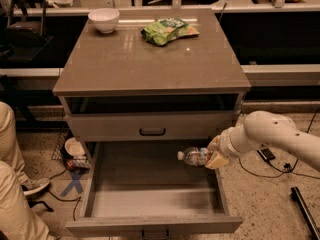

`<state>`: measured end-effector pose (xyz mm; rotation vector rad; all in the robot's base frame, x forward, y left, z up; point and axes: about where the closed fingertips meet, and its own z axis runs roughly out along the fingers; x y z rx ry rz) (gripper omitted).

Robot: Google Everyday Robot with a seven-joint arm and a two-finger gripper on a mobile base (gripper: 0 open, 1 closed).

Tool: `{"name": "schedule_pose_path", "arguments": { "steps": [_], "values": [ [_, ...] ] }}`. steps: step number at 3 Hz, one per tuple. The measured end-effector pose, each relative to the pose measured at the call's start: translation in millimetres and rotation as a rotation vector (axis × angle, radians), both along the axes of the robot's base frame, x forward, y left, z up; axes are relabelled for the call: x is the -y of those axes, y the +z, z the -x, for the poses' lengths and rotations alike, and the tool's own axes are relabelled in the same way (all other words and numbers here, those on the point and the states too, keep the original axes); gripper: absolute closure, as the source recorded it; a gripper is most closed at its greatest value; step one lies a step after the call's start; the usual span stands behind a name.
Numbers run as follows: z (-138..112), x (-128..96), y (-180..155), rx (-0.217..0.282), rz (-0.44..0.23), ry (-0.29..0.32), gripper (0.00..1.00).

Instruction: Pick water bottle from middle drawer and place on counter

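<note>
Your gripper (210,157) is clamped on the base end of the water bottle (192,156), coming in from the right side of the cabinet with the white arm (270,134) behind it. You've got the bottle lying sideways, white cap pointing left, over the right-hand part of the middle drawer (150,199), close to its right wall. It looks lifted off the grey floor, but you can't really tell how high from this angle. There's a dark band round the bottle's middle, though no writing on it is readable.

The drawer is pulled all the way out, below the shut upper drawer (110,126) with the black bar handle (152,132). Up on the counter (150,64) you've got a white bowl (104,20) at the back left and a green snack bag (169,30) at the back centre. The bag's print isn't legible either.
</note>
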<state>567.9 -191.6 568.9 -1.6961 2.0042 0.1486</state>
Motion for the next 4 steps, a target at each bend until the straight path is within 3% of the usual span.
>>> {"name": "schedule_pose_path", "arguments": {
  "steps": [2, 3, 4],
  "values": [
    [15, 9, 141, 0.178, 0.039, 0.051, 1.00],
    [18, 13, 218, 0.287, 0.113, 0.058, 1.00],
    [19, 12, 221, 0.292, 0.116, 0.059, 1.00]
  ]
}}
